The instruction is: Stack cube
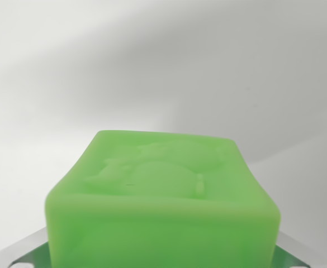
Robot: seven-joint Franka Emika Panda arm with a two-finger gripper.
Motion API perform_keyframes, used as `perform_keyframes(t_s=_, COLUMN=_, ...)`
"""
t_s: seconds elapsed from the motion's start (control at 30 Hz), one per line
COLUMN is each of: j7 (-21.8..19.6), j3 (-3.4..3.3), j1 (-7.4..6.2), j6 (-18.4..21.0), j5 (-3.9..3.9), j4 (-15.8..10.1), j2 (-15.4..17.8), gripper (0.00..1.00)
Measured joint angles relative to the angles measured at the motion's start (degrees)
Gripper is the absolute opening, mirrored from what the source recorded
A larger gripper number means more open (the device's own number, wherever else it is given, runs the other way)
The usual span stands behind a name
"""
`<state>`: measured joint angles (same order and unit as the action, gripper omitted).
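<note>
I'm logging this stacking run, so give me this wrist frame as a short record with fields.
object: green cube, embossed relief on its facing side
position: bottom centre of the wrist view, very close to the camera
hand: metal parts at both lower corners, flanking the cube; grip cannot be judged
second cube: none in view
background: plain white surface

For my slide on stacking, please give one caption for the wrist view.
Wrist view: a green cube with a raised figure on its face fills the foreground above a plain white surface.

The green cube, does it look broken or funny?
Nothing stands out. The green cube looks whole, with a raised picture moulded on its top face. It sits a bit turned in the wrist view, between metal parts at the bottom corners.
</note>
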<state>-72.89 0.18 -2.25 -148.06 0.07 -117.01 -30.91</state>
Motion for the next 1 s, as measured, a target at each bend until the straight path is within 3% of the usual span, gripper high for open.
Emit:
perform_keyframes(t_s=0.53, j7=0.1, j3=0.00, j1=0.01, j6=4.8, j5=0.00, j4=-0.6, j2=5.7, gripper=0.00)
perform_keyframes(t_s=1.0, j7=5.8, j3=0.00, j1=1.66, j6=4.9, j5=0.00, j4=-4.0, j2=8.7, gripper=0.00)
